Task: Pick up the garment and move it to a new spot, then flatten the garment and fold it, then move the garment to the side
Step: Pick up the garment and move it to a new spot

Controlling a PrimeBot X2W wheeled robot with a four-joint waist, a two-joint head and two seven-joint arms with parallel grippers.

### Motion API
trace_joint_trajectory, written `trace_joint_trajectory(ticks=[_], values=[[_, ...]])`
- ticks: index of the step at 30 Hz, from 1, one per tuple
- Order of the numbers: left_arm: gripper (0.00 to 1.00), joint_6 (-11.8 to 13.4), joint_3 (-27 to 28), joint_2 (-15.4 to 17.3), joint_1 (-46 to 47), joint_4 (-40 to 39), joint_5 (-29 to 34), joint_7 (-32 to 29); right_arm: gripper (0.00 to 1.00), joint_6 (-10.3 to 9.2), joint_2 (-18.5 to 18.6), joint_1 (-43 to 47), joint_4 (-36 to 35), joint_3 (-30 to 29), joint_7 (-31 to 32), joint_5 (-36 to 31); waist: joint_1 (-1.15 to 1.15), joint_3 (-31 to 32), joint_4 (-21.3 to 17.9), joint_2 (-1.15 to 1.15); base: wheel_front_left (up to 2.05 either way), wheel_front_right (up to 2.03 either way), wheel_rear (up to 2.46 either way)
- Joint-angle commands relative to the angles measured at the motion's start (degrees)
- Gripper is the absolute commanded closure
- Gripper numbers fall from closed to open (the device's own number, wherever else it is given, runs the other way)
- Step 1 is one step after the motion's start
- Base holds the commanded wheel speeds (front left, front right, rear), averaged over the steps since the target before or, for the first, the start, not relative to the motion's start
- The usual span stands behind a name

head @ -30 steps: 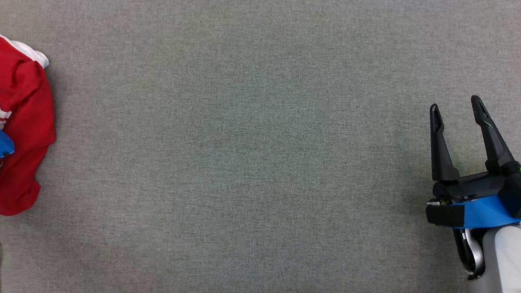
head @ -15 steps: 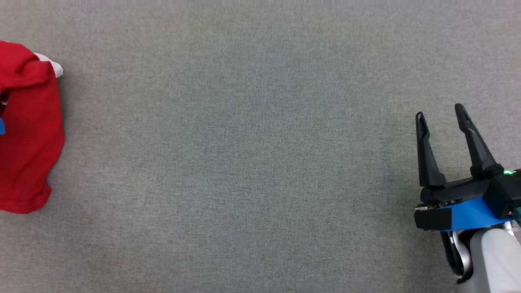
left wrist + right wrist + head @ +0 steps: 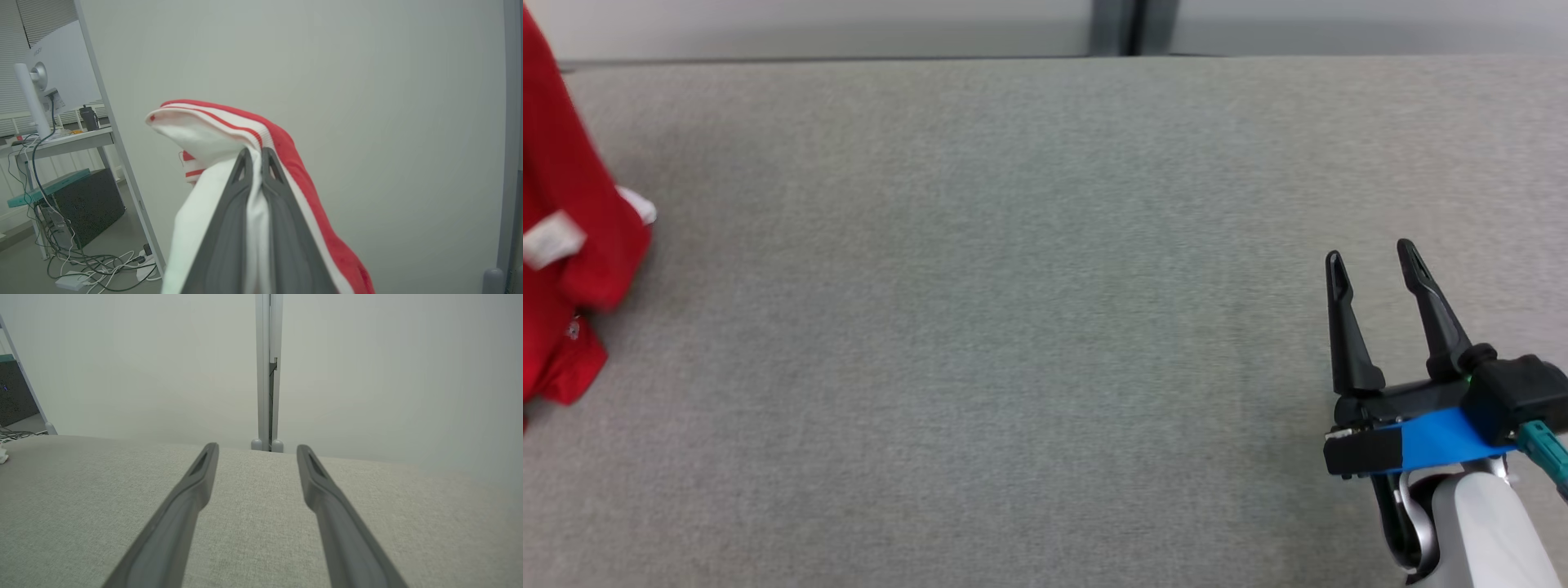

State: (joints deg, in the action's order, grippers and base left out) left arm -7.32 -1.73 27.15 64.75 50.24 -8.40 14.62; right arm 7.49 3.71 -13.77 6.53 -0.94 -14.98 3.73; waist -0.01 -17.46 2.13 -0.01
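Note:
The garment (image 3: 560,237) is red with white trim and hangs at the far left of the head view, its lower end near the grey table (image 3: 1013,286). In the left wrist view my left gripper (image 3: 254,154) is shut on the garment (image 3: 229,126), pinching a white striped edge between its dark fingers, with the cloth draped over both sides. My right gripper (image 3: 1372,257) stands open at the lower right of the head view, nothing between its fingers. The right wrist view shows my right gripper (image 3: 255,451) open above the bare cloth surface.
A pale wall panel with a vertical metal post (image 3: 266,371) stands behind the table's far edge (image 3: 849,59). Off to the left are a desk with a monitor (image 3: 49,77) and cables on the floor (image 3: 81,265).
The head camera has tilted up, bringing the table's far edge into view. The garment has been lifted from a heap on the table and now hangs. My left gripper has shut on it.

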Motion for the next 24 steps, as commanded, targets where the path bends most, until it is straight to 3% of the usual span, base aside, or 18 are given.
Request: trace_joint_trajectory(ticks=[1,14,19,24], values=[[1.00,-0.2,-1.4,-0.5,2.0,-2.6,0.4,-0.6,0.00,0.01,-0.5,1.1,0.2,-0.1,-0.3,0.6,0.01,2.0,-2.2,0.01,0.00,0.00,0.00],[1.00,-0.1,-14.5,-4.0,9.9,-29.3,-2.1,-15.8,0.00,0.01,-0.8,1.0,0.1,0.8,-0.3,7.1,0.01,3.4,-15.7,0.01,0.00,0.00,0.00],[1.00,-0.1,-18.8,-7.2,11.6,-31.3,-3.5,-18.6,0.00,0.01,-0.8,1.2,0.5,1.4,-0.3,9.3,0.01,2.7,-20.8,0.01,0.00,0.00,0.00],[1.00,-0.1,-23.1,-10.9,9.4,-28.9,-5.2,-17.5,0.00,0.01,-0.8,1.7,0.7,1.9,-0.3,10.7,0.01,2.5,-23.3,0.01,0.00,0.00,0.00]])
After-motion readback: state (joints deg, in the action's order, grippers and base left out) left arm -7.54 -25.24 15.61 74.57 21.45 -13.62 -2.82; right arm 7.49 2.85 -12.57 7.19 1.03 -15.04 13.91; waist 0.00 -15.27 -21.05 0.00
